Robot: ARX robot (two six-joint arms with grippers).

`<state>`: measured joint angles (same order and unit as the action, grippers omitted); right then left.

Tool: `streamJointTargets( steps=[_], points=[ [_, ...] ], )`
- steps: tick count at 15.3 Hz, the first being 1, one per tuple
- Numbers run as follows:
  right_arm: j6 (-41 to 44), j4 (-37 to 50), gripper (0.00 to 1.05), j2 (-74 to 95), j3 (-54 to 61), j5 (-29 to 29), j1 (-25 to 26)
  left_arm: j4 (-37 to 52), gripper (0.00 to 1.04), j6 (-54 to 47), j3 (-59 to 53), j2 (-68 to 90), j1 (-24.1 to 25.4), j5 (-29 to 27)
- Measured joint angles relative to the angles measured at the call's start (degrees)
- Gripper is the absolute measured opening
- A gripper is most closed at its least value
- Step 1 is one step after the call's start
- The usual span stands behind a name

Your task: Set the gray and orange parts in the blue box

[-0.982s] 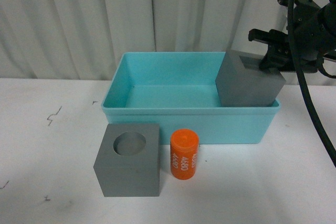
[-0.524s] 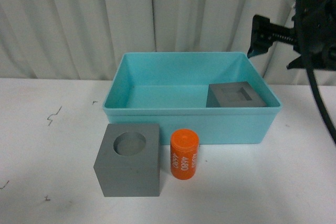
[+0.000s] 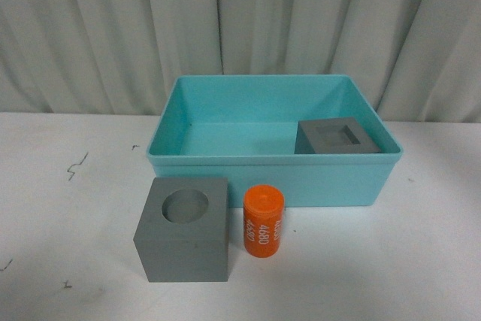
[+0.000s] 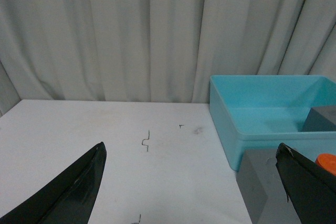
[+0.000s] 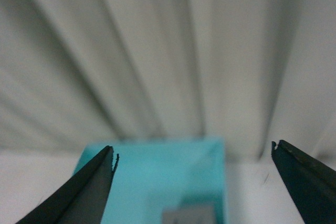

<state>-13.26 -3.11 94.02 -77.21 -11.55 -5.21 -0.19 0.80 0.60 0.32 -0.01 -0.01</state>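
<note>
The blue box [image 3: 270, 174] stands at the middle of the white table. Inside it, at its right end, lies the gray cube with a square recess [image 3: 336, 138]. In front of the box, on the table, sit the gray cube with a round recess [image 3: 183, 228] and the orange cylinder [image 3: 264, 222], upright, with white numerals. Neither arm shows in the front view. My left gripper [image 4: 191, 153] is open over bare table, left of the box [image 4: 247, 124] and the round-recess cube [image 4: 260, 187]. My right gripper [image 5: 191, 156] is open and empty, high above the box [image 5: 157, 182].
A pale pleated curtain [image 3: 240, 28] hangs behind the table. Small dark marks [image 3: 77, 165] dot the tabletop left of the box. In the right wrist view the gray cube [image 5: 188, 216] shows blurred at the picture's lower edge.
My right gripper let the square-recess cube drop from the box's rim to its floor, then rose and left the front view.
</note>
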Motion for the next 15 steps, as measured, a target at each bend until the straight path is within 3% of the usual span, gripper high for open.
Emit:
streamJointTargets(
  steps=[1,2,6,7,9,15],
  points=[
    [7.0,22.1,0.78,-10.3,14.9,13.5,-1.3,0.0,0.98,0.0,0.0,0.0,0.0,0.0],
    [10.0,28.2,0.65,-17.7,24.4,16.9,-1.5,0.0,0.98,0.0,0.0,0.0,0.0,0.0],
    [12.5,37.3,0.18,-29.9,47.3,16.4,0.8,0.0,0.98,0.0,0.0,0.0,0.0,0.0],
    [13.0,39.9,0.02,-34.7,55.1,15.2,1.4,0.0,0.98,0.0,0.0,0.0,0.0,0.0],
    [13.1,41.2,0.02,-39.6,60.0,12.2,5.5,0.0,0.98,0.0,0.0,0.0,0.0,0.0],
    [13.1,37.8,0.02,-51.9,70.5,11.7,5.2,0.0,0.98,0.0,0.0,0.0,0.0,0.0]
  ],
)
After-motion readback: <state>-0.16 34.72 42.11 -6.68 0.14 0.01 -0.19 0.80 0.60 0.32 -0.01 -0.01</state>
